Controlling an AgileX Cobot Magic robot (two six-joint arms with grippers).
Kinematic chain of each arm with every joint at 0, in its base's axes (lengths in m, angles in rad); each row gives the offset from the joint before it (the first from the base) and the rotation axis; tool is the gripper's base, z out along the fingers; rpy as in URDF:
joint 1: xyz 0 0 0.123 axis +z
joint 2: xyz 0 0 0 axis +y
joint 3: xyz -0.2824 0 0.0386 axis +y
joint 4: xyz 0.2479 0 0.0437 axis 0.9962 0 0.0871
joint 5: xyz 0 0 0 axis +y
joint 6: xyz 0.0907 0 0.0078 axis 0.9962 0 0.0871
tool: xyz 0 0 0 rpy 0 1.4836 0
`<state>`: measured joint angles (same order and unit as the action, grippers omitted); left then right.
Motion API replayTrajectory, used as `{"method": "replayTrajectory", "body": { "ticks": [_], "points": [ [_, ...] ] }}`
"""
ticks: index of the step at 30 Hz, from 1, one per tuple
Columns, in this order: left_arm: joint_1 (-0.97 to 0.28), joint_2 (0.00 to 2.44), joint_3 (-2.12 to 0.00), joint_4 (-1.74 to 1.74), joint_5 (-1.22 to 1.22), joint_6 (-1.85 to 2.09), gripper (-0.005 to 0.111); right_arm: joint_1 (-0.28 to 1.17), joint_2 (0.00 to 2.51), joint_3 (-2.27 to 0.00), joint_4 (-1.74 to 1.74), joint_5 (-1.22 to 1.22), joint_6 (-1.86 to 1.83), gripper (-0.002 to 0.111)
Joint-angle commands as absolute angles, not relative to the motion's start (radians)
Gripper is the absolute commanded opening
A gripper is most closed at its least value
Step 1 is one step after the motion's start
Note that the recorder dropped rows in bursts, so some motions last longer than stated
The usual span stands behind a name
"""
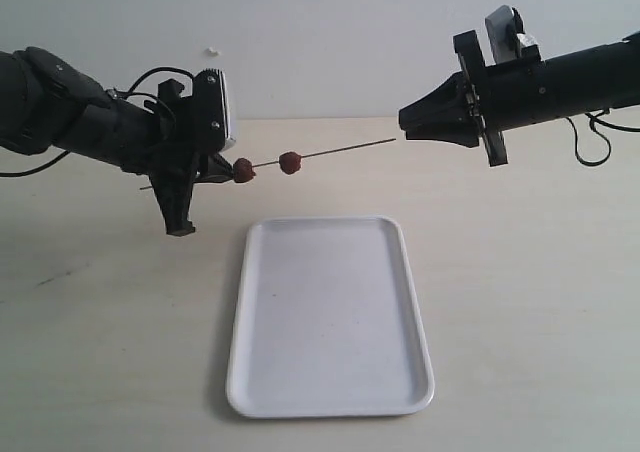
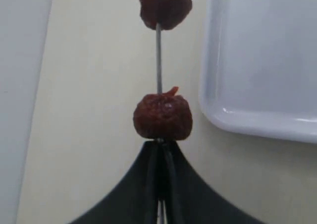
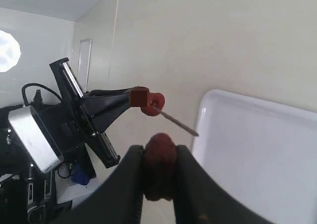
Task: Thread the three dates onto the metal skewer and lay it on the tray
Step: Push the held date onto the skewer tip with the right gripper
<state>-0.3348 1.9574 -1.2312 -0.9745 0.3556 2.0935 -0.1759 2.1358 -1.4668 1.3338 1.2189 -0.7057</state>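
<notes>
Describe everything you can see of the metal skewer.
The metal skewer is a very thin, straight grey rod, held in the air almost level, slightly tilted, above the table beside the tray. The left gripper is shut on one end. One date sits against the gripper's tips, a second date further along. Its bare free end points toward the right gripper, which holds the third date.

two dates point(image 1: 290, 162) ride the raised skewer point(image 1: 345, 150), third date point(image 3: 159, 157) unthreaded, tray point(image 1: 330, 317) lying flat.
</notes>
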Motion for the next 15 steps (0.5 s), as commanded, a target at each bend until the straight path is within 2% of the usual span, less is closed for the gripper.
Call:
{"method": "replayTrajectory", "body": {
  "ticks": [1,7,15],
  "points": [
    [-0.31,1.954,-1.236,-0.966,0.32,2.094,0.0,-0.174,2.129,-1.477,1.337,1.221,-0.697,0.013],
    [-0.311,1.95,-1.241,-0.985,0.302,2.094,0.0,-0.174,2.127,-1.477,1.258,1.221,-0.637,0.013],
    [-0.313,1.95,-1.263,-1.008,0.405,2.094,0.0,-0.174,2.051,-1.53,1.041,1.221,-0.504,0.013]
  ]
}}
